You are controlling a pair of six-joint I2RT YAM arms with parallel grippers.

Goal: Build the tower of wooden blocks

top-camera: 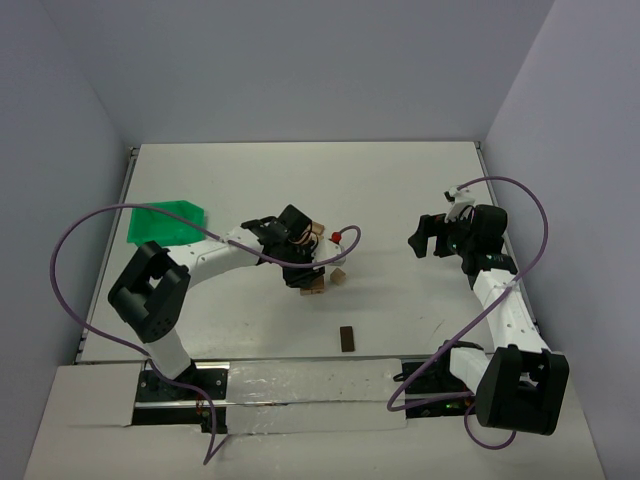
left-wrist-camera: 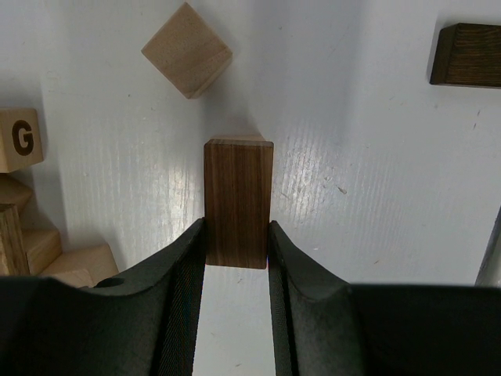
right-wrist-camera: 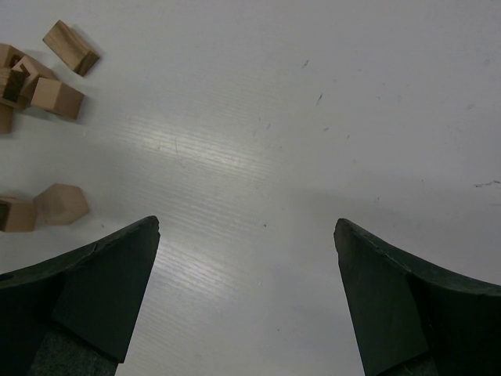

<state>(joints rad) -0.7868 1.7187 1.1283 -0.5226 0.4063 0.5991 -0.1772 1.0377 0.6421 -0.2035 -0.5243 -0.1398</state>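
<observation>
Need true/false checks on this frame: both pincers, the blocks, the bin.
1. The left pincer is clamped on a dark brown block. True.
2. The right pincer holds a light cube. False: its jaws stand wide open with nothing between them, only bare table below.
3. A block marked G shows at the left edge of the left wrist view. True.
4. The green bin sits on the right side of the table. False: it is on the left side, beyond the left arm.
5. A second dark block lies alone, nearer the arm bases than the block cluster. True.
</observation>
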